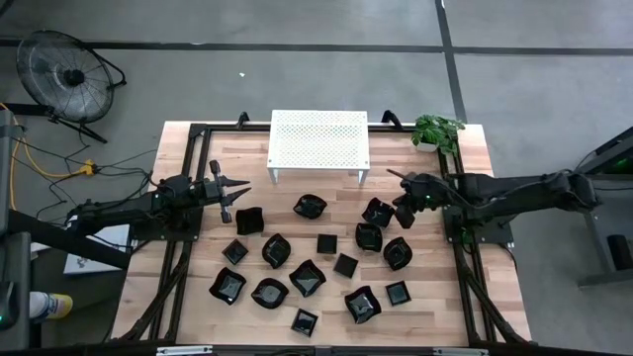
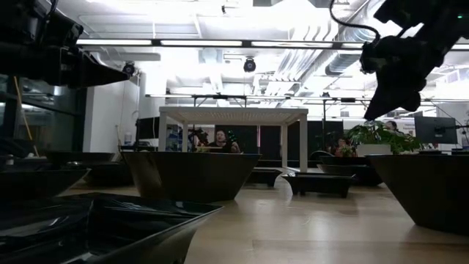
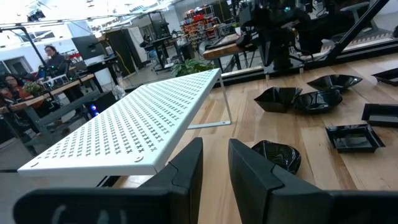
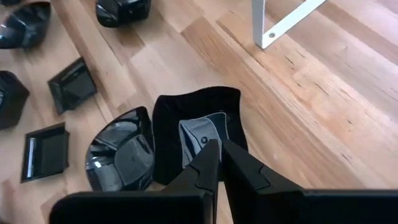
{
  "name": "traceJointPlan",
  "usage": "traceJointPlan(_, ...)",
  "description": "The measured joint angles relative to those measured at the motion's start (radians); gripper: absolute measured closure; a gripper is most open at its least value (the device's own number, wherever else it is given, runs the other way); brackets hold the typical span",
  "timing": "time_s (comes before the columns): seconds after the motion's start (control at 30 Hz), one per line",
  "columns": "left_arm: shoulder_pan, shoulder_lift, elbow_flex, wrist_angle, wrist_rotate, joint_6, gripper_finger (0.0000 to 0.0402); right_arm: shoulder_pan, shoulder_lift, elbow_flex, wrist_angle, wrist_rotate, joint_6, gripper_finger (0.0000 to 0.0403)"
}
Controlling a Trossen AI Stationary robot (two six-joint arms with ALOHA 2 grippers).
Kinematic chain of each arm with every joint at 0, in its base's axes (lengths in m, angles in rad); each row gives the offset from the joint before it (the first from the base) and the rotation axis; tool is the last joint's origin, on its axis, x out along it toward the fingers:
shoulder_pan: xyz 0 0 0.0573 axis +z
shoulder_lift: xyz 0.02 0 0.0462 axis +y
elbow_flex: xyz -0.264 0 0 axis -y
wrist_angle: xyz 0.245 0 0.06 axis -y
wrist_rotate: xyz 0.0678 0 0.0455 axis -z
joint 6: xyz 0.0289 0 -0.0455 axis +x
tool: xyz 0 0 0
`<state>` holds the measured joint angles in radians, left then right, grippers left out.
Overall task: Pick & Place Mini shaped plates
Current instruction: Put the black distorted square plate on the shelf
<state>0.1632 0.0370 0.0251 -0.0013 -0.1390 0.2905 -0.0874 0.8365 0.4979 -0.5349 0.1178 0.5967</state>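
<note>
Right gripper: fingers near-shut, empty, above wavy plate | Left gripper: narrow gap, idle | Risk: misaligned descent nudges neighbouring round plate.

The table is seen to be made of pale wooden planks with visible grain, smooth and lightly sheened, and it is edged by a dark matt metal frame. The small dishes are shown as glossy black, plastic-looking pieces in which the ceiling lights are mirrored, while the raised stand is shown as white perforated sheet, apparently painted metal, with a matt finish on thin white legs. The fingers of the right pincer are seen as matt black, hard and plastic-looking.
</note>
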Motion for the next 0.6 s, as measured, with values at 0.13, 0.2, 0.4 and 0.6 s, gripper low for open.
traceJointPlan(0.13, 0.0, 0.0, 0.0, 0.0, 0.0, 0.0, 0.0328, -0.04, 0.077, 0.008, 0.0, -0.072, -0.027, 0.0355)
traceJointPlan(0.2, 0.0, 0.0, 0.0, 0.0, 0.0, 0.0, 0.0328, -0.062, 0.115, 0.008, -0.003, -0.102, -0.042, 0.0332)
traceJointPlan(0.4, 0.0, 0.0, 0.0, 0.0, 0.0, 0.0, 0.0328, -0.122, 0.194, 0.008, 0.001, -0.133, -0.09, 0.0266)
traceJointPlan(0.6, 0.0, 0.0, 0.0, 0.0, 0.0, 0.0, 0.0328, -0.2, 0.22, 0.008, 0.003, -0.192, -0.107, 0.0233)
